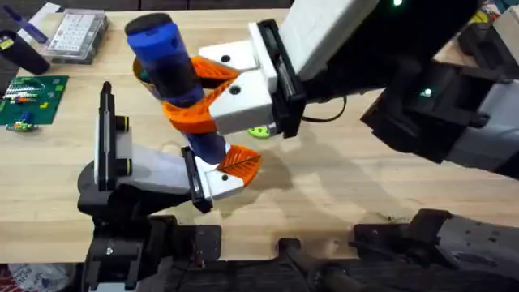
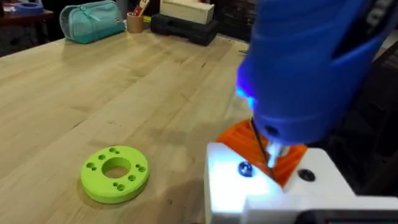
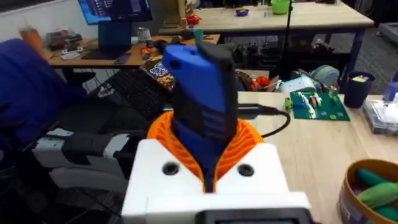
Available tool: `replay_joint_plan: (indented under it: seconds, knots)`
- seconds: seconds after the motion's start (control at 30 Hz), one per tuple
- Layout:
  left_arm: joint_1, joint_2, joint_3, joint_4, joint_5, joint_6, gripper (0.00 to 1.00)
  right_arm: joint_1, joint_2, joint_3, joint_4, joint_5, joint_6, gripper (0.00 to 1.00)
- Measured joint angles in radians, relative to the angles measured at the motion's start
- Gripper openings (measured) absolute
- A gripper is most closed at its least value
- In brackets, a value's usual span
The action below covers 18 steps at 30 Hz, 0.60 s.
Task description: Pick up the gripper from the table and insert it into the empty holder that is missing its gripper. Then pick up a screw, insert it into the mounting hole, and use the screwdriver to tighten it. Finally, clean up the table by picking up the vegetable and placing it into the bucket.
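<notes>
Right gripper (image 1: 212,96) is clamped around the blue screwdriver (image 1: 172,69), held tilted above mid-table. Left gripper (image 1: 231,166) grips its dark tip from below, beside a lime-green ring (image 2: 114,173).

The screwdriver (image 1: 174,77) is blocking most of the bucket (image 1: 139,71) overhead, leaving just a yellowish sliver. In the right wrist view the bucket (image 3: 371,186) is running off the picture's edge, its green contents cut short. The lime-green ring (image 1: 258,131) is peeking out from under the right arm.
</notes>
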Motion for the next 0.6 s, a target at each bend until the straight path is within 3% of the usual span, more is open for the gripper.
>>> replay_joint_plan:
  seconds: [0.6]
  knots:
    - [0.000,0.000,0.000,0.000,0.000,0.000,0.015,0.000,0.000,-0.002,-0.002,0.018,-0.062,0.042]
